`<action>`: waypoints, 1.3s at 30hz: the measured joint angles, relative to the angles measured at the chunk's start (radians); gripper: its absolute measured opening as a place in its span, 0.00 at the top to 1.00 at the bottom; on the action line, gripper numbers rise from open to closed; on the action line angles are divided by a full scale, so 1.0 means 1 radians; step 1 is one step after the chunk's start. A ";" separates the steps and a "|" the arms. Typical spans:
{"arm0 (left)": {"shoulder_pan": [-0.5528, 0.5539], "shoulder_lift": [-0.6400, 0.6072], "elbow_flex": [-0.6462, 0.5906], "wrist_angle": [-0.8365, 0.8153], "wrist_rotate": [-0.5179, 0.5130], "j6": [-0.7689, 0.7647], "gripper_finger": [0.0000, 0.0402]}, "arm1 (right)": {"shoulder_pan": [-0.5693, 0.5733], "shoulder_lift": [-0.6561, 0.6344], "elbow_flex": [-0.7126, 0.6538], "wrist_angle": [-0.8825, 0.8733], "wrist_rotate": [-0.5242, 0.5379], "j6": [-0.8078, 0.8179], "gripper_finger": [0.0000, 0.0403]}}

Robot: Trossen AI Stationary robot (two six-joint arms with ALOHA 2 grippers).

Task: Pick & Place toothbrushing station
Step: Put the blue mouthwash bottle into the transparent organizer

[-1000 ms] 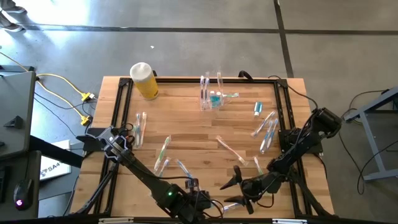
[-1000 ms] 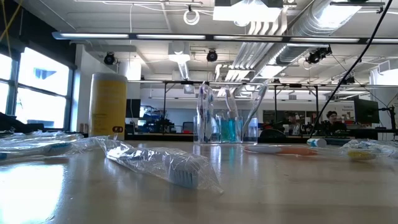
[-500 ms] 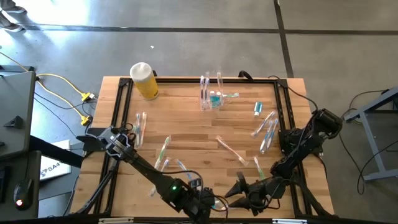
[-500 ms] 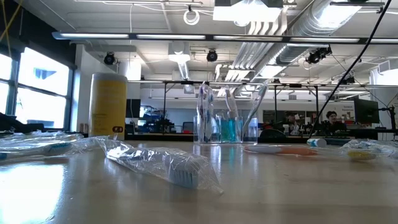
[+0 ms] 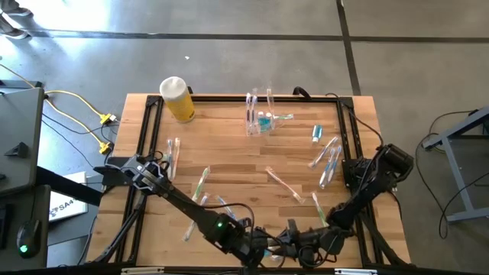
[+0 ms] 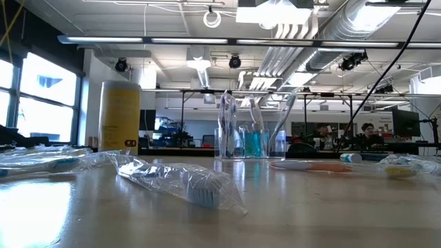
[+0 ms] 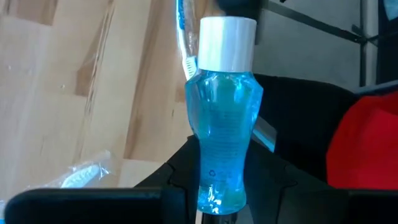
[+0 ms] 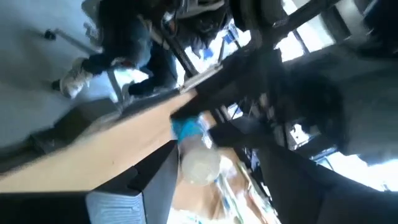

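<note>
The left hand (image 7: 217, 208) is grasping a teal tube (image 7: 222, 134) by its base—cap up, likely for passing—while the right hand (image 5: 294, 237) is moving in toward it, released, at the counter (image 5: 237, 164) edge.

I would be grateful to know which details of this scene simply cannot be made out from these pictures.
- Left gripper, high view: its grip on the teal bottle is hidden under the crossing arms.
- Right gripper, high view: finger spacing too small and dark; its wrist view is motion-blurred.
- Clear cup, low view: contents overlap, so no count.
- Low view: both grippers lie outside the frame.
</note>
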 joint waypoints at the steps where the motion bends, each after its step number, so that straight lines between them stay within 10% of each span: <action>1: 0.000 0.000 0.000 0.002 0.000 0.000 0.78 | 0.000 0.000 0.003 0.002 -0.001 0.003 0.47; 26: 0.029 0.000 0.000 0.008 0.002 0.000 0.78 | -0.029 0.000 0.006 -0.107 -0.065 0.023 0.48; 39: 0.040 0.002 -0.002 0.048 0.031 0.028 0.78 | -0.026 -0.002 0.006 -0.108 -0.069 0.033 0.78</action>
